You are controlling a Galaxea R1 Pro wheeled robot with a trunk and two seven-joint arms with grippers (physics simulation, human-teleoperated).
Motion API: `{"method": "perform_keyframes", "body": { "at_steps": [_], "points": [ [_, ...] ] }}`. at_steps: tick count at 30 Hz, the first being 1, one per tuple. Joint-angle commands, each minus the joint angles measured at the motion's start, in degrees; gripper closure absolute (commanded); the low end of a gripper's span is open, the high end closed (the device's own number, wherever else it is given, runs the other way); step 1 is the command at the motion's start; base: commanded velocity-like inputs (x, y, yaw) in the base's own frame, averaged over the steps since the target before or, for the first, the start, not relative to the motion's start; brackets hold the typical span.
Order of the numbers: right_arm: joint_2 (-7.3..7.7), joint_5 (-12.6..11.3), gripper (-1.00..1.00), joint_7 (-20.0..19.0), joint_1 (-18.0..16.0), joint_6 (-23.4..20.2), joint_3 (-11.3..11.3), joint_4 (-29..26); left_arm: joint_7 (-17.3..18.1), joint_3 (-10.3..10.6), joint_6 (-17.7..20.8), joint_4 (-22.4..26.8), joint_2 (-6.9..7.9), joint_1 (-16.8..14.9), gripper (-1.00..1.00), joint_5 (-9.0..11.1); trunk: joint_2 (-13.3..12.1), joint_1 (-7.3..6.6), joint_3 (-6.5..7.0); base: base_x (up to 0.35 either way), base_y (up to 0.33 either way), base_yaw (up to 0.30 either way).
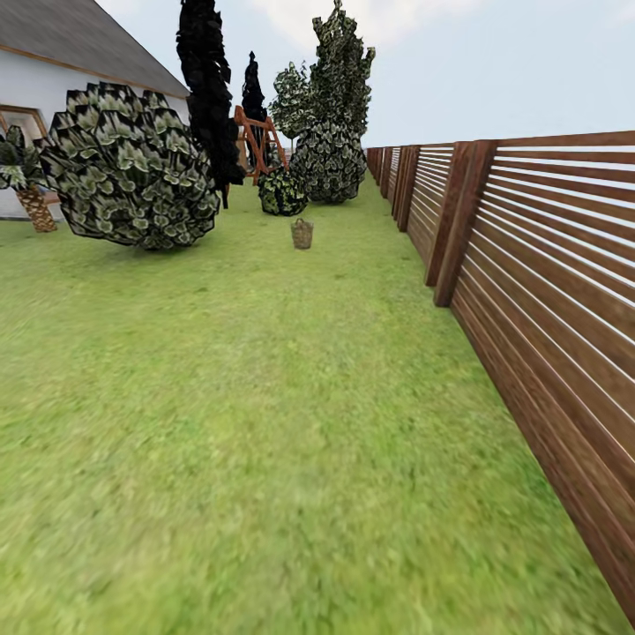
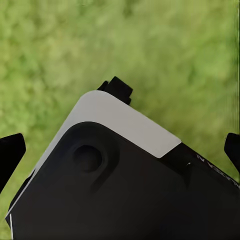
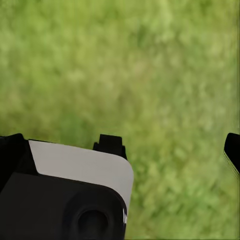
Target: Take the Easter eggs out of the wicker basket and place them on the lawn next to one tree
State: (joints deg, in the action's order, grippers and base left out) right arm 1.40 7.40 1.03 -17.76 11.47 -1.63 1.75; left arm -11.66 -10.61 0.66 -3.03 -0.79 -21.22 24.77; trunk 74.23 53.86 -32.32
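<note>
Work has hardly begun. The wicker basket (image 1: 302, 234) sits far off on the lawn (image 1: 265, 423), near a small bush (image 1: 282, 191). Eggs are too small to see. Both wrist views show finger tips set wide apart over grass, holding nothing.

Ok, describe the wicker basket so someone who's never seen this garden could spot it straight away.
Follow the brown slatted fence up the right side of the lawn toward the far bushes. Just in front of the small dark-leaved bush a small object stands alone on the open grass: the wicker basket. It is the only tan, woven thing there; everything near it is leafy.
</note>
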Motion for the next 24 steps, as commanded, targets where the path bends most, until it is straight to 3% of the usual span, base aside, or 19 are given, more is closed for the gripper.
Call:
{"method": "perform_keyframes", "body": {
  "at_steps": [1, 24],
  "points": [
    [0.02, 0.39, -1.0, 0.11, -0.08, 0.31, -0.13, 0.22, -0.2, -0.46, 0.06, -0.04, 0.0, -0.05, -1.0, -0.34, 0.03, 0.03, -0.05, 0.317, 0.0, 0.0],
    [0.04, 0.42, -1.0, 0.11, -0.08, 0.32, -0.13, 0.22, -0.19, -0.46, 0.06, -0.04, 0.0, -0.05, -1.0, -0.34, 0.03, 0.03, -0.05, 0.317, 0.0, 0.0]
  ]
}}
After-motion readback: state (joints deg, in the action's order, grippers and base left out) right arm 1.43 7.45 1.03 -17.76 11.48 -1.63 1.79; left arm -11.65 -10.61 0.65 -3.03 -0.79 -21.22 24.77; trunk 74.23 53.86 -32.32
